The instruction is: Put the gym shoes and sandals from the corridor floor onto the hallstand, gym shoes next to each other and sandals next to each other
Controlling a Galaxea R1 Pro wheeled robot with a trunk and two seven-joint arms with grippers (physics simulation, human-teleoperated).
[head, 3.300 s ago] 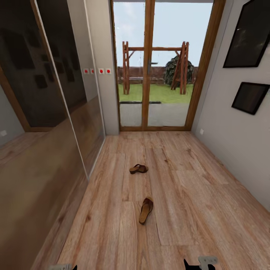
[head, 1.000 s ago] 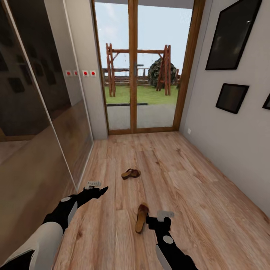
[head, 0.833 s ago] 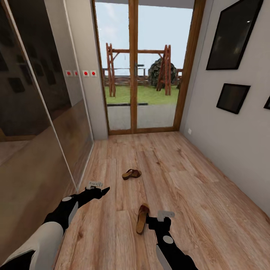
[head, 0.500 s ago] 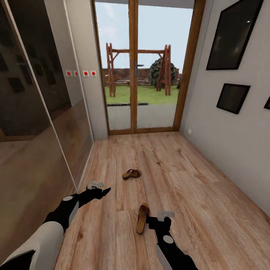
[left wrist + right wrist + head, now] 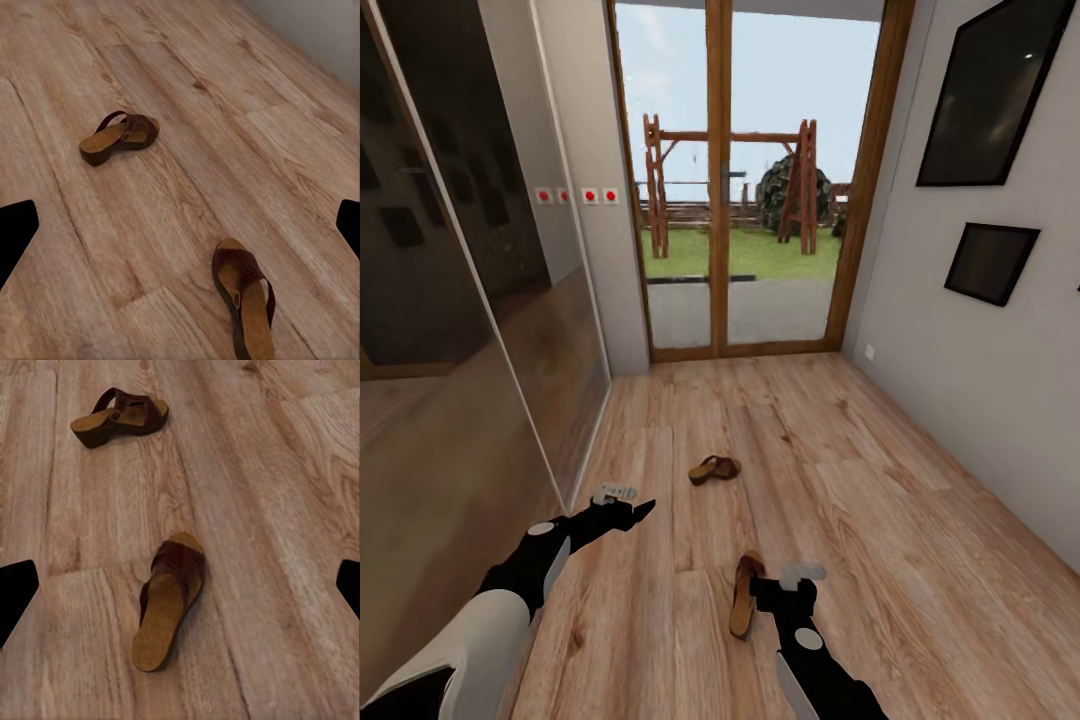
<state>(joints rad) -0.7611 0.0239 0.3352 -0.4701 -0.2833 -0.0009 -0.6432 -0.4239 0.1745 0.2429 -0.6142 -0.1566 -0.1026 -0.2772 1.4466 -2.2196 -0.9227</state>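
Note:
Two brown sandals lie apart on the wood-plank corridor floor [image 5: 880, 560]. The near sandal [image 5: 744, 595] [image 5: 244, 300] [image 5: 171, 601] points lengthwise away from me, just left of my right gripper [image 5: 780, 592] [image 5: 180, 585]. That gripper hovers low over it, its fingers spread wide and holding nothing. The far sandal [image 5: 714, 468] [image 5: 120, 136] [image 5: 120, 418] lies crosswise further down the corridor. My left gripper [image 5: 632, 512] [image 5: 180, 232] is open and empty, held above the floor to the left of both sandals. The gym shoes and the hallstand are out of view.
A mirrored sliding wardrobe [image 5: 470, 330] runs along the left side. A glazed wooden double door [image 5: 745, 190] closes the corridor's far end. The grey right wall [image 5: 980, 380] carries dark picture frames [image 5: 992, 262]. Bare floor stretches to the right of the sandals.
Both arms came up into view since the earliest frame, and the view moved closer to the sandals. Over the last second the picture shifted slightly; arms and sandals keep their places.

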